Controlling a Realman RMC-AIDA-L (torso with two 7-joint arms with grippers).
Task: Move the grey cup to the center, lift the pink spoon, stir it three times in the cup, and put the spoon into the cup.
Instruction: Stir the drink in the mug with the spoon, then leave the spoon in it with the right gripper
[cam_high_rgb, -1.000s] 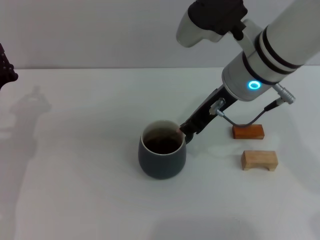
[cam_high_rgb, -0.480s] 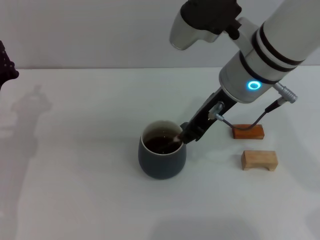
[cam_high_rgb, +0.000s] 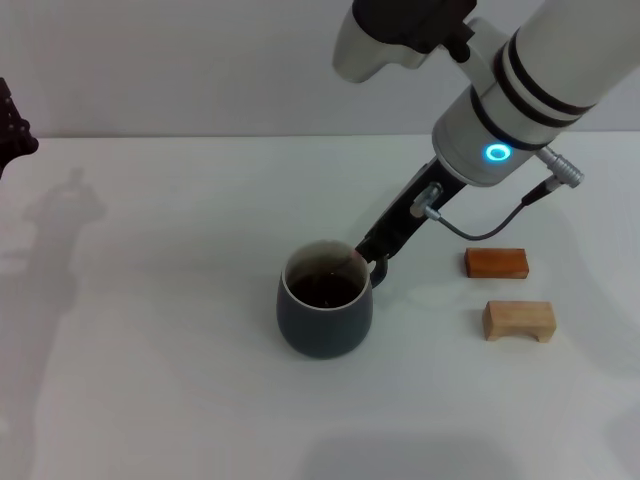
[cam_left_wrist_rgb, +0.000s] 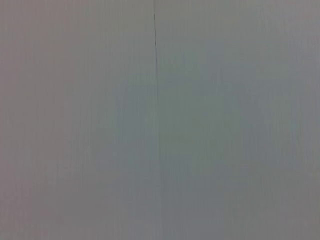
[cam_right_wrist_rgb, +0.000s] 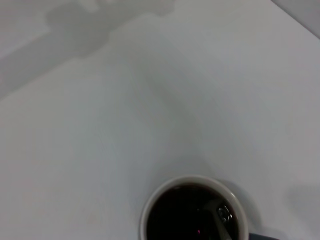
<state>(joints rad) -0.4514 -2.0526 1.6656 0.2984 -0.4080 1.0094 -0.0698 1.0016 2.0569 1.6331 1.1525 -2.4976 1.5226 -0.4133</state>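
Plain white bench (cam_high_rgb: 150, 380), grey cup (cam_high_rgb: 324, 312) sitting mid-bench. Right pincer (cam_high_rgb: 368, 262) hangs at its far rim, clenched on the pink spoon (cam_right_wrist_rgb: 222, 218), whose bowl is dipped in the dark liquid, so looks like stirring. Left pincer (cam_high_rgb: 12, 135) is parked at the edge, can't tell its grip.

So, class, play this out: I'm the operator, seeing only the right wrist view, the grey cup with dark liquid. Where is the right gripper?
Observer: The right gripper is at the grey cup's rim, on the robot's right side of it.
Operator: Anything else nearby?
Observer: An orange-brown block and a light wooden block lie right of the cup, apart from it.
Operator: And the left arm?
Observer: The left gripper is parked at the far left, away from the cup.
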